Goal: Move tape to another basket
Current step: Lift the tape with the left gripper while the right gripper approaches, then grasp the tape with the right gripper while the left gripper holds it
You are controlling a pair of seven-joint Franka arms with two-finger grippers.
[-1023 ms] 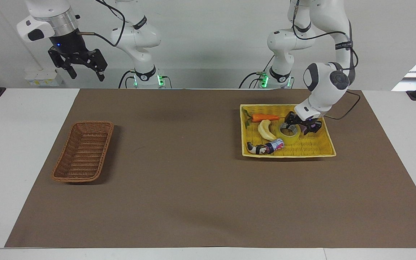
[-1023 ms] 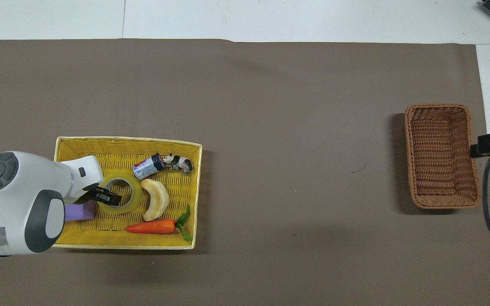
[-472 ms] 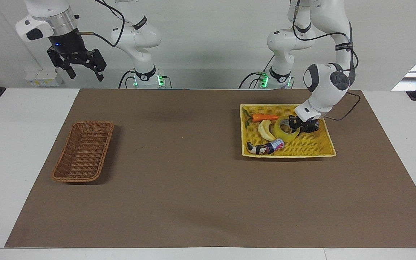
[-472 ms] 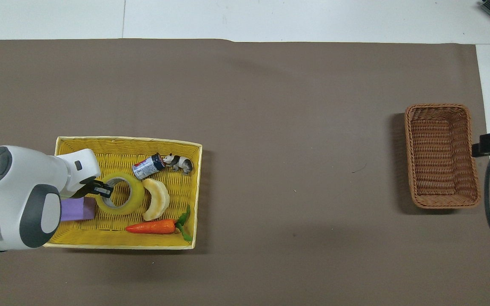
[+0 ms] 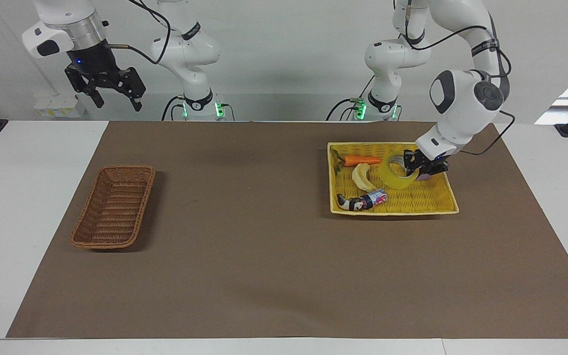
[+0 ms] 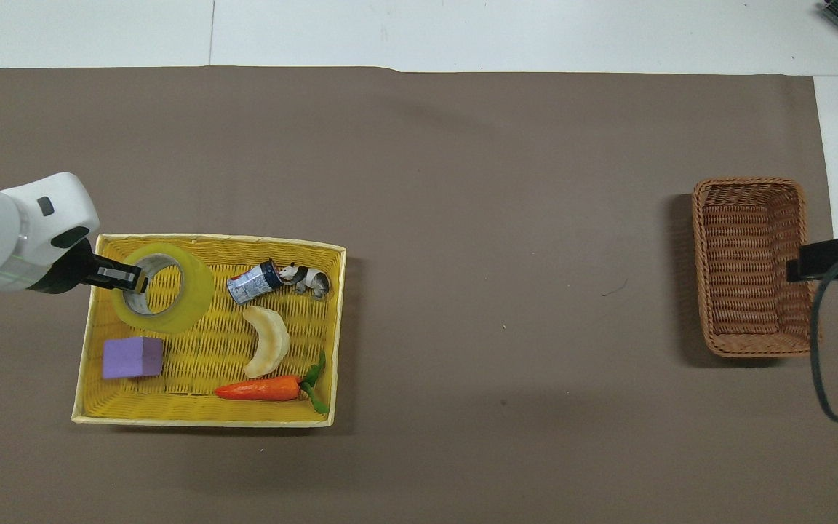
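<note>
- Our left gripper (image 5: 418, 165) is clamped on the tape (image 5: 396, 175), pinching its wall, one finger inside the core, one outside.
- The tape hangs tilted off the gripper, lifted over the tray (image 5: 437, 202); we can't tell if its low edge touches the weave.
- In the overhead view the tape (image 6: 164, 287) sits over the tray's corner farthest from the robots, at the left arm's end, above the purple block (image 6: 132, 357).
- We judge the roll light, stiff and hollow, so it should not crush; the film face looks slick and it may swing or slip off a one-wall pinch.
- The wall through the core is the sensible hold; the roll is too wide to span across.
- The basket (image 5: 114, 206) lies well apart, at the right arm's end of the table, so a long carry or a handover is left.
- Our right gripper (image 5: 116, 91) waits raised near its base, fingers spread, holding nothing.
- The banana (image 5: 363, 178), carrot (image 5: 361, 160), can (image 5: 375, 198) and toy figure (image 5: 349, 202) lie in the tray near the tape; a low swing may knock them.
</note>
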